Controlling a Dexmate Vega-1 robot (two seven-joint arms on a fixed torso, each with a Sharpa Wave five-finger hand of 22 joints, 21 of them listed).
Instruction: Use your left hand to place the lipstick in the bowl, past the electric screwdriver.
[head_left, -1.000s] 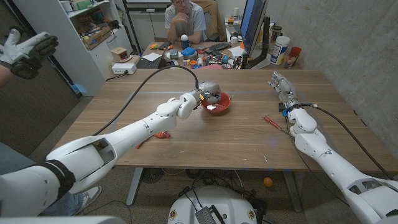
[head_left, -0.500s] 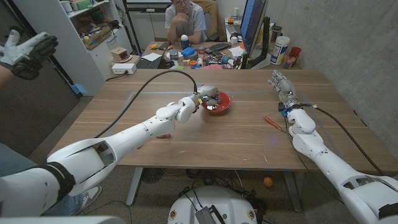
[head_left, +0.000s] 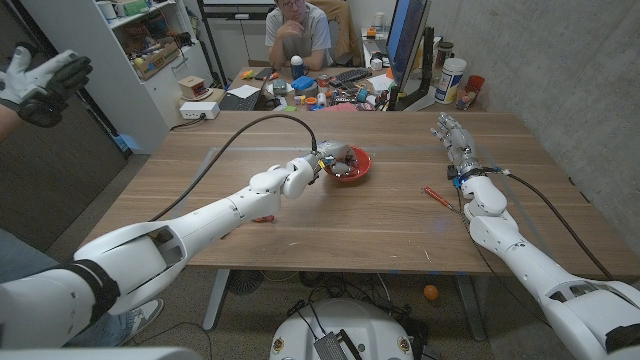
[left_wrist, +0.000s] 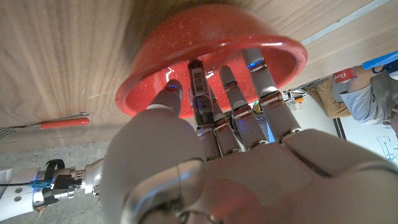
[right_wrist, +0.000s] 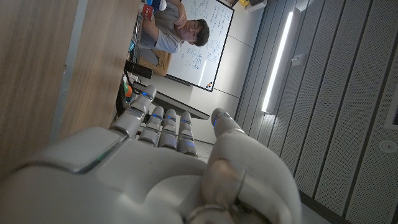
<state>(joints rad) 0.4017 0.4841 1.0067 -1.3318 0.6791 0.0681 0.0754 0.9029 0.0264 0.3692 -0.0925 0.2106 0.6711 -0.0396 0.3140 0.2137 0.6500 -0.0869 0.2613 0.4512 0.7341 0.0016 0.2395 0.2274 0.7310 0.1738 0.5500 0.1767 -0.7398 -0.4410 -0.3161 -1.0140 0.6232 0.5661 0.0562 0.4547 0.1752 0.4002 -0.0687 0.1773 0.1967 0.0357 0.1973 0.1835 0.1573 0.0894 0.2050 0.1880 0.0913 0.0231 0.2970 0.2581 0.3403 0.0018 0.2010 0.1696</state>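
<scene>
In the head view, the left hand reaches over the near-left rim of the red bowl, which stands near the middle of the wooden table. To the right of the bowl, and well apart from it, a red-handled screwdriver lies on the wood, just beside the right arm's wrist. The right hand sits further back on the right side of the table, fingers stretched out toward the far edge, nothing in it. A small red object, too small to name, lies near the table's front edge under the left forearm. A person sits behind the table at a cluttered desk, and a gloved hand shows at the far left.

In the left wrist view, the left hand has its fingers reaching into the bowl, with the dark lipstick pinched between thumb and finger, its tip inside the rim. The screwdriver lies on the wood beside the bowl.

In the right wrist view, the right hand holds nothing, its fingers extended side by side along the table.
</scene>
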